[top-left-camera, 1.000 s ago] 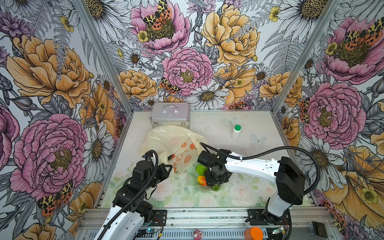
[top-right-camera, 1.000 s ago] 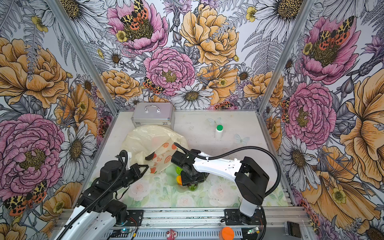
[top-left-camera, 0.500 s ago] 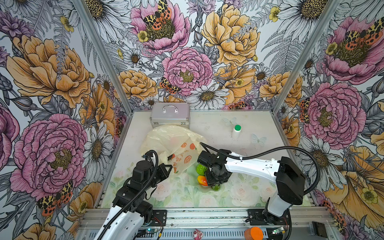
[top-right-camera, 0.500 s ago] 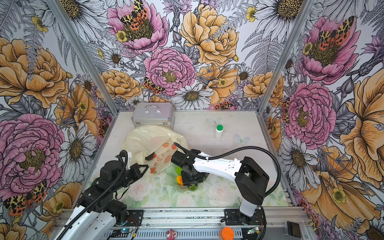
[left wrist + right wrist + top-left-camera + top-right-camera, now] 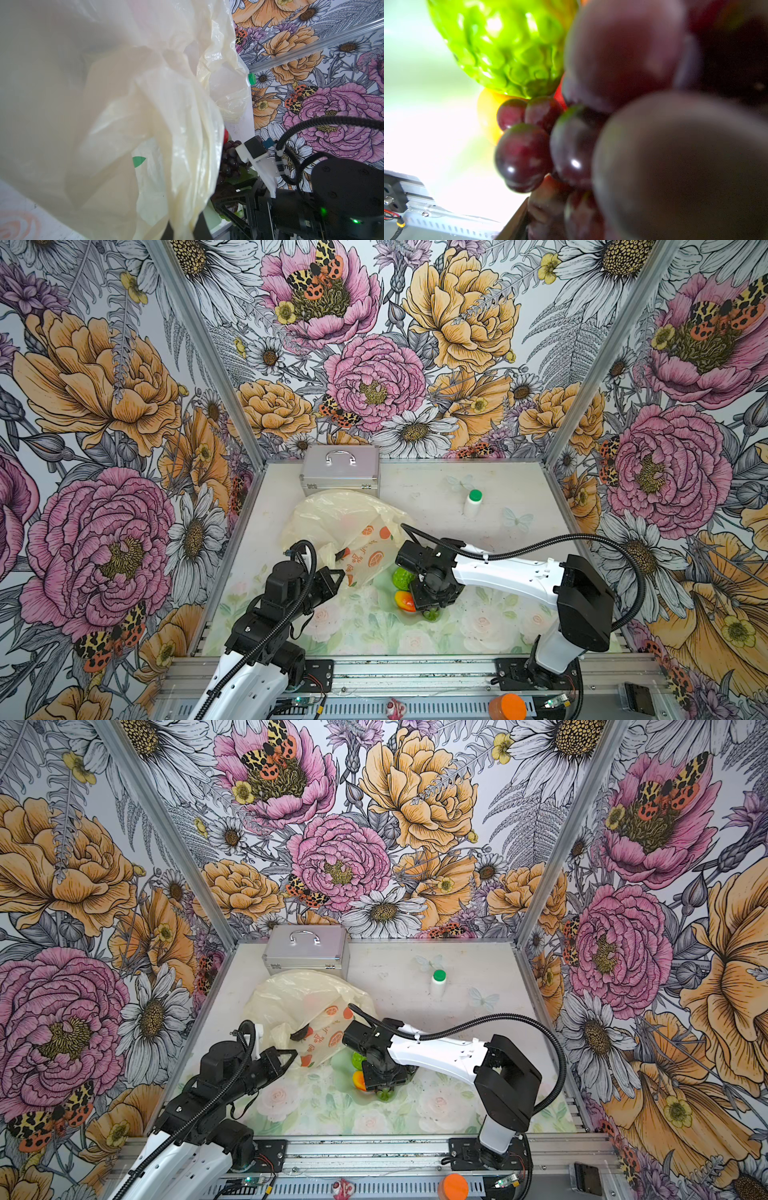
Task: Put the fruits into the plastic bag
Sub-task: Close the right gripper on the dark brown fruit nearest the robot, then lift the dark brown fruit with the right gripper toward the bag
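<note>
Flowered walls enclose a pale surface [image 5: 478,522] where the plastic bag [image 5: 332,518] lies just beside the dish [image 5: 384,592]. The left pincer [image 5: 337,575] is pinched tight on the bag's edge. The right pincer [image 5: 431,606] hangs over the dish, and it is about half open. The task looks unfinished: one dark shape [image 5: 300,1034] at the bag's mouth may be a fruit, while one lime-green ball [image 5: 401,577], one mango [image 5: 404,600] and one grape bunch [image 5: 571,145] are not yet bagged.

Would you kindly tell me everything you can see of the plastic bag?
The plastic bag is thin, crinkly and translucent pale yellow, with orange fruit prints and a green leaf mark. It lies crumpled on the table, in front of the silver case. The left hand is shut on its near edge, holding folds up.
</note>
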